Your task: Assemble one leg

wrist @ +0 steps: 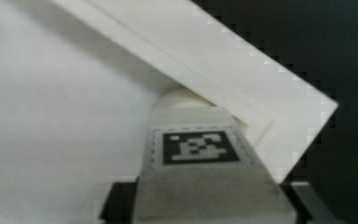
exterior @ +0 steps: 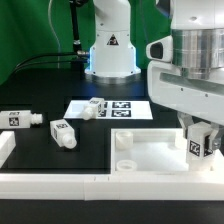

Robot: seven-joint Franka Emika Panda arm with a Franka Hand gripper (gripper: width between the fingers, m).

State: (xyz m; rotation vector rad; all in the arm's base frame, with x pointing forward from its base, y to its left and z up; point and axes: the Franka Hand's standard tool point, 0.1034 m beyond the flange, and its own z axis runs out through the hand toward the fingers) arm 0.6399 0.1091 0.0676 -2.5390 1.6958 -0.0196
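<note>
Free room and obstacles on the bench (exterior: 40, 100). Open black surface lies toward the exterior view's left, broken by two loose legs (exterior: 20, 119) (exterior: 63, 132) lying apart, with a passable gap between them. A third leg (exterior: 94, 107) rests on the marker board (exterior: 125, 107). The white panel (exterior: 150, 150) with its raised rim fills the foreground. The gripper (exterior: 197, 142) crowds the panel's corner (jaws plainly visible); the held leg (wrist: 201, 150) fills the space against the rim (wrist: 247, 85).
</note>
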